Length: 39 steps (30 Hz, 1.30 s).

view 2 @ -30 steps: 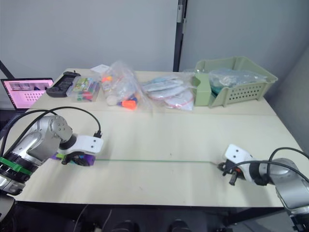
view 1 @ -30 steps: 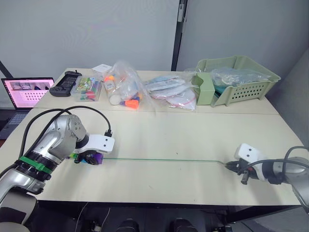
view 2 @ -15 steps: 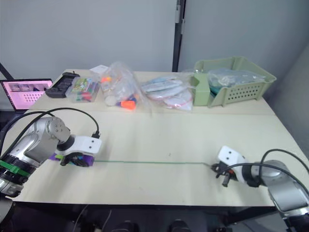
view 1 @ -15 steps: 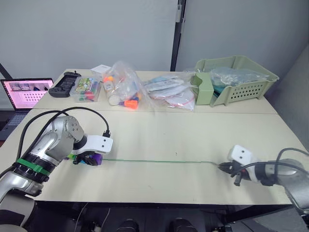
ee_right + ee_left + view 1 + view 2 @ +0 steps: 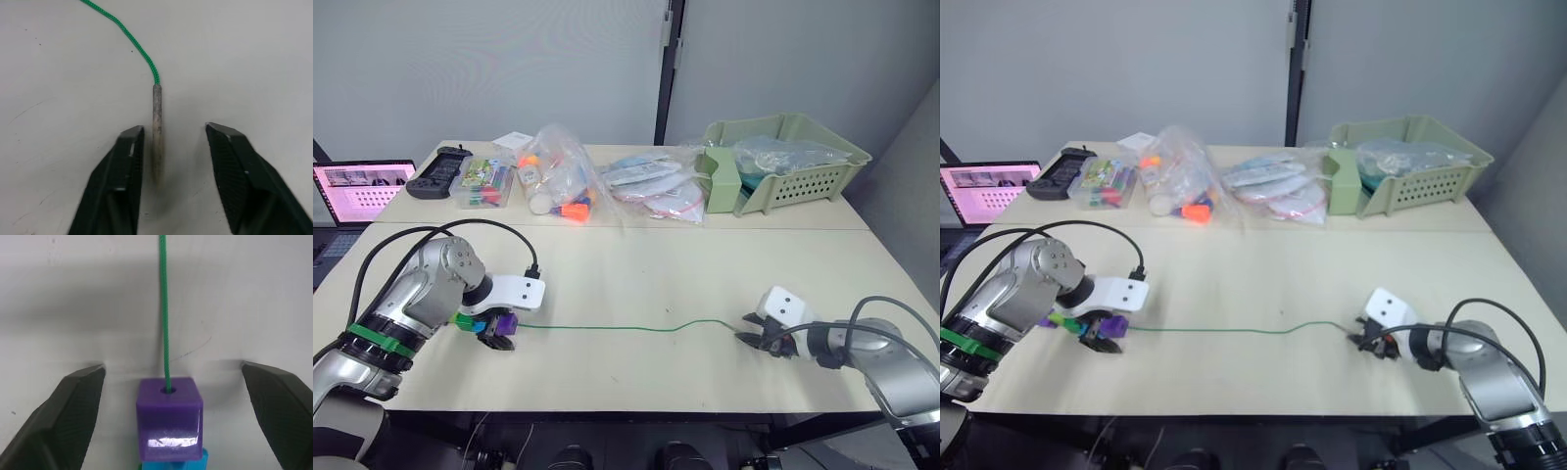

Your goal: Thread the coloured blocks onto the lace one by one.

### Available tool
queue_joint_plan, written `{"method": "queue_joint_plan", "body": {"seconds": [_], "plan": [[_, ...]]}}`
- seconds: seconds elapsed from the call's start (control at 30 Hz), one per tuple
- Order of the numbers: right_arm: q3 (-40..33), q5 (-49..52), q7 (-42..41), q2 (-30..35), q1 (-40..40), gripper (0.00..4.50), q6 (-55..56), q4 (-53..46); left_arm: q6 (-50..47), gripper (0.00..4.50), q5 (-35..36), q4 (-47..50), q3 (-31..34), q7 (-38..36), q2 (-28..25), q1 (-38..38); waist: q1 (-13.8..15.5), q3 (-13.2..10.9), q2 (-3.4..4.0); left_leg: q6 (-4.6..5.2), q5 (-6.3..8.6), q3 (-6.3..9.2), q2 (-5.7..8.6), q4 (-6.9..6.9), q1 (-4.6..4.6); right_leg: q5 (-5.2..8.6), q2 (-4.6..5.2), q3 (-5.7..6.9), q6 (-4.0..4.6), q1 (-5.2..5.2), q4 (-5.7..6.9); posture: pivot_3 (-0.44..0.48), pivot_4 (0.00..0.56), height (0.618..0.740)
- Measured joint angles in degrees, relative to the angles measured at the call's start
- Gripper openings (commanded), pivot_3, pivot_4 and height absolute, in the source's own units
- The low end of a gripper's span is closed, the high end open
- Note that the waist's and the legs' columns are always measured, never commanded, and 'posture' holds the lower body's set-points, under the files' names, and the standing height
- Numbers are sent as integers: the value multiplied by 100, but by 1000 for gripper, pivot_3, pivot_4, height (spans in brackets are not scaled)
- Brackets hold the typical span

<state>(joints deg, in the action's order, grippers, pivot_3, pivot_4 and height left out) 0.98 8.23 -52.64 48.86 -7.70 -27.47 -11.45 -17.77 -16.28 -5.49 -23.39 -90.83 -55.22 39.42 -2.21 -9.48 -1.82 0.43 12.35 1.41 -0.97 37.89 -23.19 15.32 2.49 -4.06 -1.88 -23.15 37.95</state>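
Note:
The lace (image 5: 607, 329) lies across the table, slack, with a small wave near its right end. Its left end carries a short row of coloured blocks (image 5: 487, 323). The purple block (image 5: 169, 416) is foremost with the lace running into its hole, and a blue block (image 5: 173, 465) sits behind it. My left gripper (image 5: 171, 367) stands wide open around the purple block, touching nothing. At the right, my right gripper (image 5: 173, 129) is open over the table. The lace's stiff pale tip (image 5: 157, 122) lies loose between its fingers.
Along the table's far side stand a green basket (image 5: 783, 157), several plastic bags (image 5: 651, 191), a clear box of coloured pieces (image 5: 487, 181) and a black controller (image 5: 435, 171). A laptop (image 5: 357, 186) sits off the table's left.
Both grippers have opened. The right one moved left and let go of the lace tip, so the taut lace went slack. The left one released the blocks.

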Motion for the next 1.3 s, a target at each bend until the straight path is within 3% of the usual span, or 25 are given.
{"method": "queue_joint_plan", "body": {"seconds": [0.1,0.23,0.43,0.6,0.73,0.97,1.3], "plan": [[-74,205,-104,37,160,4422,-105,-247,-69,4500,173,178,171,-18,-178,-51,-3,-3,0,0,0,3,0,0,-7,0,0,1,0,-6,0,0,150,740],[-654,872,-221,20,495,4466,-484,-953,-553,4500,815,519,1140,103,-525,-444,-15,-12,11,0,0,4,0,-1,-13,0,5,1,-1,-12,-1,0,150,740],[-2058,1934,63,-298,1086,4466,-1033,-1918,-1667,4500,2535,1198,3853,1029,136,-1821,15,-11,10,-1,0,10,-8,-1,-7,1,15,7,-1,0,-9,0,150,740],[-2798,2251,358,-650,1783,4466,-1221,-1974,-1563,4500,3269,1439,5512,1411,657,-3427,23,-11,8,-1,1,10,-15,-7,-1,0,21,5,2,-1,-9,0,150,740],[-3147,2222,444,-925,2552,4466,-1066,-1793,-1692,4500,3733,1060,6584,1608,729,-4246,74,-11,9,-2,1,2,-9,-7,14,3,35,5,2,11,-14,0,150,740],[-3452,2206,404,-1159,3144,4466,-482,-1381,-946,4500,3878,352,6929,1812,779,-4953,163,-9,6,-3,2,-1,3,-9,24,18,80,10,0,16,-25,0,150,740],[-3462,2089,352,-1234,3212,4466,184,-597,35,4500,3872,-423,6582,2160,1023,-5357,135,-6,5,-5,3,-2,4,-17,12,17,96,-1,-4,8,-38,0,150,740]]}}
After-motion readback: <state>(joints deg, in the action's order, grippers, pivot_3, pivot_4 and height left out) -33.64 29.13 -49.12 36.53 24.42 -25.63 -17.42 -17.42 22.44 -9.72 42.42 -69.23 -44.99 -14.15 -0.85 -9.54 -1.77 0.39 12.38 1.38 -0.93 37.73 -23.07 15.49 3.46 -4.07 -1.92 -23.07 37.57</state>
